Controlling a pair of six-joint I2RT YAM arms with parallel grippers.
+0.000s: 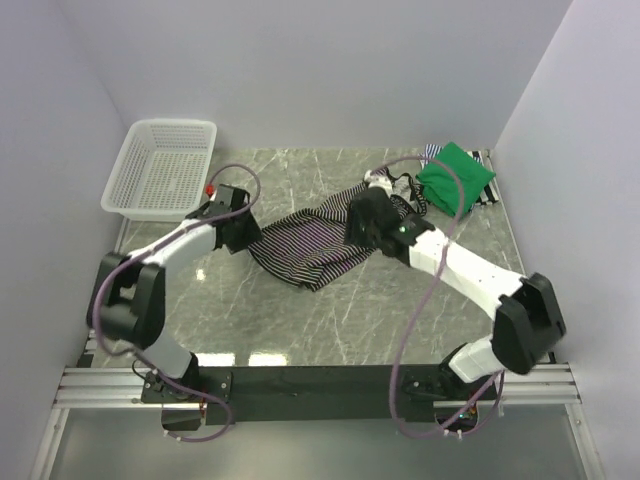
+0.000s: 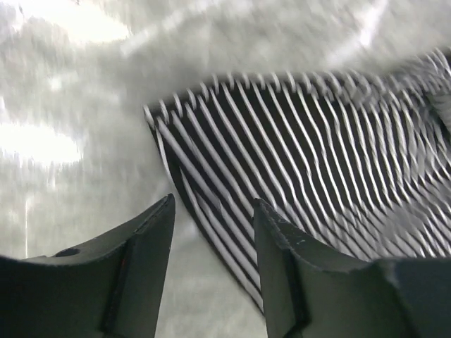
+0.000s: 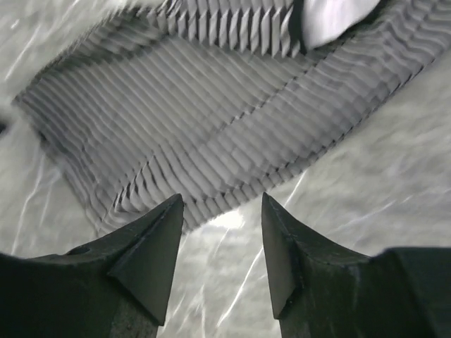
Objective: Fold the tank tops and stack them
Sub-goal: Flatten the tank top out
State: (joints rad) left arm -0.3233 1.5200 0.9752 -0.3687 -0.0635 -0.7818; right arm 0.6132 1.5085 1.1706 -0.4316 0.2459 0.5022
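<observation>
The black-and-white striped tank top [image 1: 310, 245] lies spread and rumpled on the middle of the table. My left gripper [image 1: 250, 235] is at its left edge, open, with the cloth's hem [image 2: 211, 211] lying on the table under the gap between the fingers and nothing gripped. At the top's right side my right gripper [image 1: 355, 232] hangs open above the cloth. The green tank top [image 1: 455, 175] sits folded at the back right. A finely striped cloth [image 1: 432, 152] peeks out from under it.
A white mesh basket [image 1: 160, 170] stands at the back left corner. The marble-patterned table [image 1: 300, 330] is walled in on three sides. Cables loop from both arms above the surface.
</observation>
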